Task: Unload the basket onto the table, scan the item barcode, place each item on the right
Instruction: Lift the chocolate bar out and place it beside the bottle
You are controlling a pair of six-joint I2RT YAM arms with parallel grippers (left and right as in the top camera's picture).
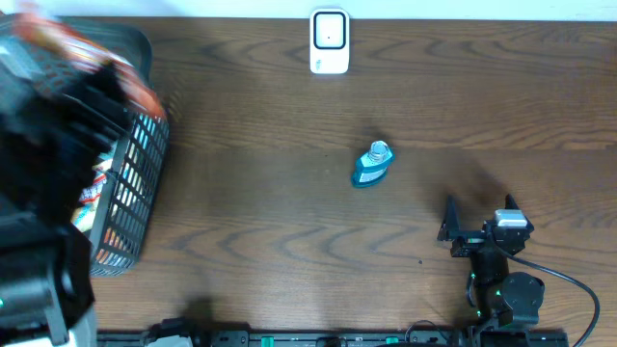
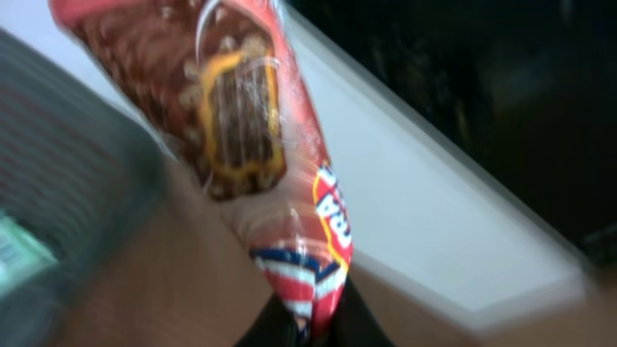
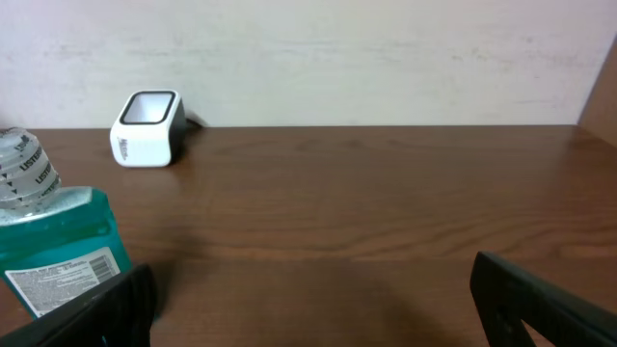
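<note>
Found the right gripper (image 1: 479, 210) nearest, well apart from the scanner (image 1: 329, 40), toward the front edge and off to the scanner's right. Black, blocky fingers, spread wide.

Between that gripper and the scanner, partly in the line from one to the other, saw a small bottle (image 1: 371, 166). Clear teal plastic, ribbed see-through cap, white printed label; appeared to stand upright.

Set on a dark brown table (image 1: 289, 251) with bold, wavy wood grain and a dull sheen.

Far to the scanner's left, noted a dark grey plastic basket (image 1: 135, 193) with rounded mesh walls and coloured packets inside.

Above the basket, caught the left gripper (image 2: 310, 326), blurred, its jaws clamped on the bottom seam of a snack bag (image 2: 241, 125). Glossy, crinkled red film, a yellow-edged clear window with brown pieces behind it, and a blue-and-white band near the pinched end. Held well apart from the scanner, off to the scanner's left.

Made out the scanner as a small white box, rounded at the corners, with a dark window.

Just behind the scanner, saw a plain pale wall (image 3: 386, 58), matte and faintly mottled.
</note>
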